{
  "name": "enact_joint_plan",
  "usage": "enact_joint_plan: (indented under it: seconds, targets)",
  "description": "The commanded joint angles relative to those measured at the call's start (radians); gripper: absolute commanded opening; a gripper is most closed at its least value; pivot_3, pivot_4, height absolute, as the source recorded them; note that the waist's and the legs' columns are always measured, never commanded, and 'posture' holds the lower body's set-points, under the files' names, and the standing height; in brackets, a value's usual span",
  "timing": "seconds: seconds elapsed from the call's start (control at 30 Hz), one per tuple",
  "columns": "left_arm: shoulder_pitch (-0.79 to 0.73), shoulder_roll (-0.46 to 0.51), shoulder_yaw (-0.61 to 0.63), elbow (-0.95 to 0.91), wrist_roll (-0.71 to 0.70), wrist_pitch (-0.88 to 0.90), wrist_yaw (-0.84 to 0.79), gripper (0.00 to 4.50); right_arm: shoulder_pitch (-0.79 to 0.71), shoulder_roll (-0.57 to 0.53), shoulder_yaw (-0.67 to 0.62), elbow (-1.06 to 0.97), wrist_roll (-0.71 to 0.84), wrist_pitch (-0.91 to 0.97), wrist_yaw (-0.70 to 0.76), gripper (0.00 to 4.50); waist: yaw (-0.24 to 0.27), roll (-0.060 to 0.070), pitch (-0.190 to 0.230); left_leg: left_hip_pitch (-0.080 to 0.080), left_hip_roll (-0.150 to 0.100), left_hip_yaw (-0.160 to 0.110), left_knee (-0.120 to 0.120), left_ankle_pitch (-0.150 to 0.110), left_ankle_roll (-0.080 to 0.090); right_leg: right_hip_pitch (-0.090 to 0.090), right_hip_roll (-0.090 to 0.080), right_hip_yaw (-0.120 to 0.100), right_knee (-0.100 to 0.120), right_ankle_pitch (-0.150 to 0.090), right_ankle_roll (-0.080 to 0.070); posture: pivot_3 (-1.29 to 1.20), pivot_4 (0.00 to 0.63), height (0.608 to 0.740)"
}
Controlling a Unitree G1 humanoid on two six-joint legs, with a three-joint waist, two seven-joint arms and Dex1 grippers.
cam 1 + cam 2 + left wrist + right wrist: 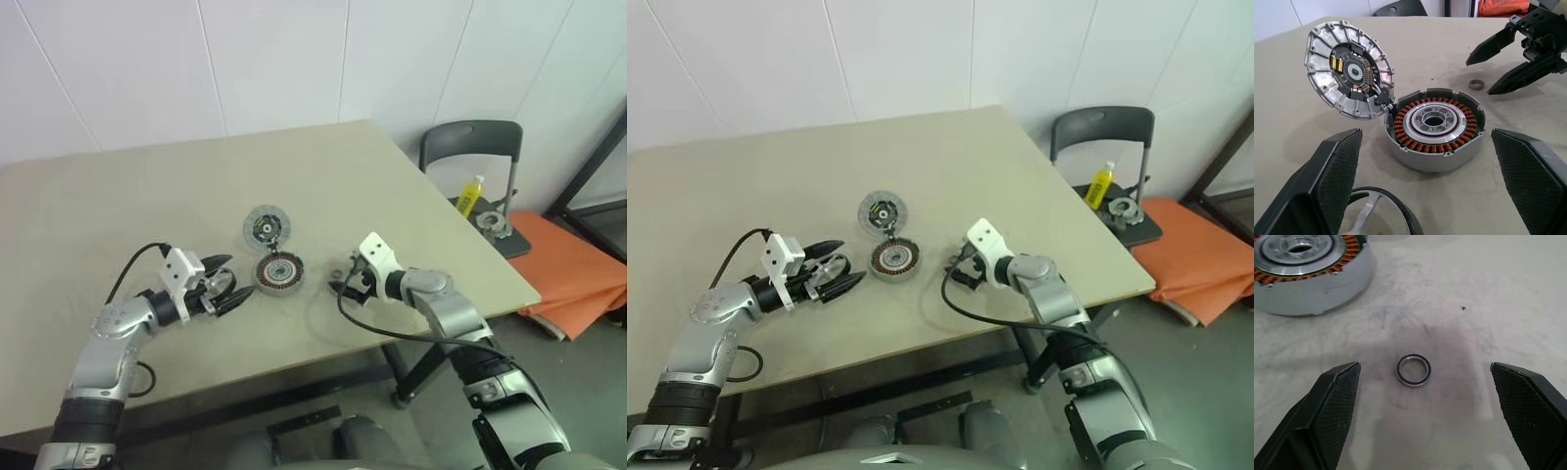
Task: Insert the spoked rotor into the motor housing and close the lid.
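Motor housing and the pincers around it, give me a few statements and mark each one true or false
1. The lid stands open, tilted up at the motor housing's edge. True.
2. A small metal ring lies on the table between the right pincer's fingers. True.
3. The right pincer is shut on that ring. False: it is open, the ring untouched.
4. The left pincer is shut. False: it is open.
5. The housing shows copper-red windings. True.

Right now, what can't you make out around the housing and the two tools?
- Spoked rotor: left wrist view, cut off by the picture edge and partly behind a left tool finger; spokes unreadable.
- Lid: head views, too small to read its hub mark.
- Small ring: a speck in head views, beside the right tool.
- Motor housing: right wrist view, cropped at the edge.
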Motion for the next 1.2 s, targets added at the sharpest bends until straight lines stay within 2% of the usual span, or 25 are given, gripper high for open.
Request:
enact_joint_plan:
  seconds: [0.03,0.6,0.63,0.7,0.97,1.0,1.2]
  targets:
    - [-0.015,-0.001,0.000,-0.013,0.002,-0.017,-0.001,4.50,-0.041,0.025,-0.031,-0.003,0.020,0.043,-0.025,4.48,-0.001,0.000,0.000,0.000,0.000,0.000,0.000,0.000,0.000,0.000,0.000,0.000,0.000,0.000,0.000,0.00,0.000,0.740]
    - [-0.014,-0.008,0.002,-0.006,0.010,-0.019,0.007,4.50,-0.060,0.048,-0.011,0.002,0.025,0.062,-0.012,4.48,-0.001,0.000,0.000,0.000,0.000,0.000,-0.001,0.000,0.000,-0.001,0.000,0.000,0.000,0.000,0.000,0.00,0.000,0.740]
    - [-0.015,-0.008,0.002,-0.004,0.010,-0.020,0.008,4.50,-0.059,0.051,-0.011,0.000,0.027,0.066,-0.010,4.11,-0.001,0.000,0.000,0.000,0.000,0.000,-0.001,0.000,0.000,-0.001,0.000,0.000,0.000,0.000,0.000,0.00,0.000,0.740]
    - [-0.015,-0.008,0.003,-0.004,0.011,-0.022,0.009,4.50,-0.058,0.054,-0.009,-0.004,0.027,0.069,-0.008,3.63,-0.001,0.000,0.000,-0.001,0.000,0.000,-0.001,0.000,0.000,-0.001,0.000,0.000,0.000,0.000,0.000,0.00,0.000,0.740]
    - [-0.033,-0.007,0.015,0.012,0.005,-0.027,0.021,4.50,-0.059,0.048,-0.007,-0.006,0.025,0.068,0.006,0.87,-0.001,0.000,0.000,-0.001,0.000,0.000,-0.001,0.000,0.000,-0.001,0.000,0.000,-0.001,0.000,0.000,0.00,0.000,0.740]
    - [-0.036,-0.008,0.015,0.012,0.004,-0.025,0.023,4.50,-0.061,0.047,-0.009,-0.006,0.025,0.068,0.007,0.67,-0.001,0.000,0.000,-0.001,0.000,0.000,-0.001,0.000,0.000,-0.001,0.000,0.000,-0.001,0.000,0.000,0.00,0.000,0.740]
    - [-0.050,-0.007,0.018,0.019,0.002,-0.025,0.028,4.50,-0.085,0.065,-0.036,-0.002,0.041,0.062,-0.008,0.68,-0.002,0.000,0.000,-0.001,0.000,0.000,-0.001,0.000,0.000,-0.001,0.000,0.000,-0.001,0.000,0.000,0.00,0.000,0.740]
